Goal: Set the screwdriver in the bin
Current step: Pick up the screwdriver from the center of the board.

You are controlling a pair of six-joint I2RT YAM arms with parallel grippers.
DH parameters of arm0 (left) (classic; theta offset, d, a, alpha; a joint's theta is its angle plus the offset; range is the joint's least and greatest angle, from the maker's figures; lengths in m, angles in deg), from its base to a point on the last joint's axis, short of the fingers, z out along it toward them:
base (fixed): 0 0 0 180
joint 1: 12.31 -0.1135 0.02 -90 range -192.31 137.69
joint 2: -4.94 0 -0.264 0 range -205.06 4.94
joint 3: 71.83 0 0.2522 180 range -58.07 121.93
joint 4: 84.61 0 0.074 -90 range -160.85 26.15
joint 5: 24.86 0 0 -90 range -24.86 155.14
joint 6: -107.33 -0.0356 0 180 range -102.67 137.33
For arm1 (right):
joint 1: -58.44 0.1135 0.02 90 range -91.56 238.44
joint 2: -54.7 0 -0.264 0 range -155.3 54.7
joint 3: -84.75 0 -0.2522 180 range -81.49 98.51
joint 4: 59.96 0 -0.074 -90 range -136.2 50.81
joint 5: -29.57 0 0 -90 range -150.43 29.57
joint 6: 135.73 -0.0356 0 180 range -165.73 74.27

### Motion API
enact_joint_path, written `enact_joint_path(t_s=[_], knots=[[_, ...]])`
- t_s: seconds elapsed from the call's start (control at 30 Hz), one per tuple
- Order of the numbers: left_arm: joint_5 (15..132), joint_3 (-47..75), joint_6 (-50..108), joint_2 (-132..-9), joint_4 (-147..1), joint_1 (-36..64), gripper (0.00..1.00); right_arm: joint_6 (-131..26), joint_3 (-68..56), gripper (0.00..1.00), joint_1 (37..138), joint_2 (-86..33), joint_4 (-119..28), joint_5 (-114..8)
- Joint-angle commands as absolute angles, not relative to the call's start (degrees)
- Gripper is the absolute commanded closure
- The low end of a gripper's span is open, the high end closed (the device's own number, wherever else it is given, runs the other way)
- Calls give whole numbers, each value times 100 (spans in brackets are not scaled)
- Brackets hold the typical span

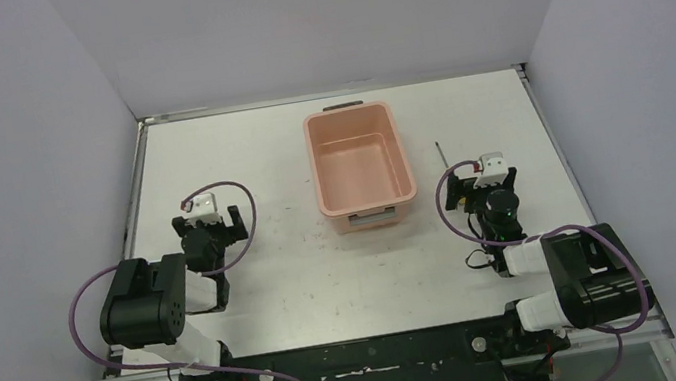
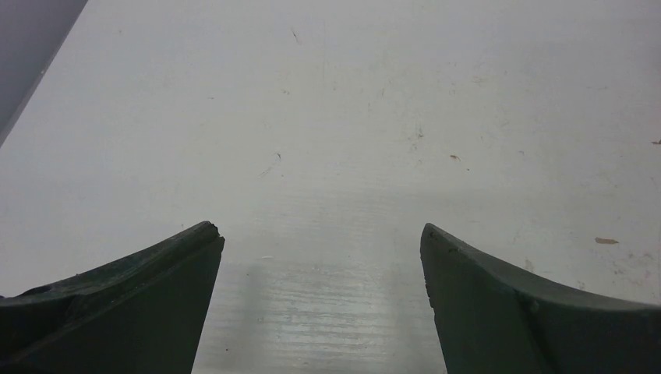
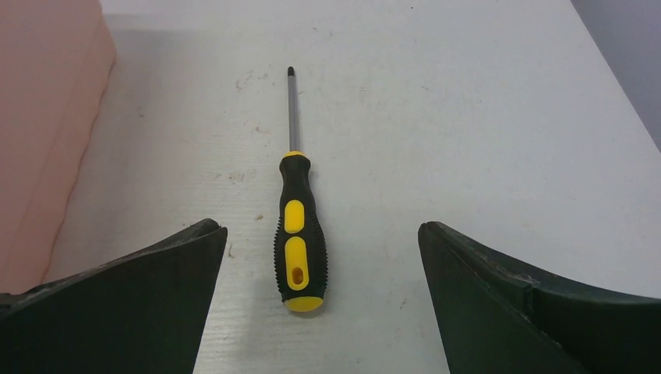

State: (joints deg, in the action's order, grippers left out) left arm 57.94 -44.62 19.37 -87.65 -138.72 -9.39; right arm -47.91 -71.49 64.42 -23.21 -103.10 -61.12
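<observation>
The screwdriver [image 3: 298, 238] lies flat on the white table, its black-and-yellow handle nearest me and its thin shaft pointing away. My right gripper [image 3: 322, 234] is open and low over the table, with the handle between its fingers and touching neither. In the top view only the shaft [image 1: 441, 153] shows past the right gripper [image 1: 482, 187]. The salmon-pink bin [image 1: 366, 203] stands empty at the table's middle, left of the screwdriver; its wall [image 3: 47, 117] fills the left edge of the right wrist view. My left gripper [image 1: 211, 228] is open and empty over bare table [image 2: 322, 234].
Grey walls close in the table on the left, back and right. The table's right edge [image 1: 549, 139] runs a little beyond the screwdriver. Purple cables loop beside both wrists.
</observation>
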Motion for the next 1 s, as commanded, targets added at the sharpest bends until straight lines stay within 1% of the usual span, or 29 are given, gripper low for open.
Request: enact_joint_path(t_s=[0.0,0.47,0.67,0.97], knots=[[5829,-4357,1887,-8740,-14037,-932,3,-4898,-7066,0,6415,-2241,-10645,-6255],[5828,-4357,1882,-8734,-14037,-932,3,-4897,-7094,0,6415,-2214,-10673,-6287],[5824,-4357,1890,-8734,-14041,-932,3,-4876,-6992,0,6415,-2105,-10430,-6439],[5827,-4360,1886,-8731,-14035,-932,3,-4941,-6085,0,6415,-1201,-8686,-6249]])
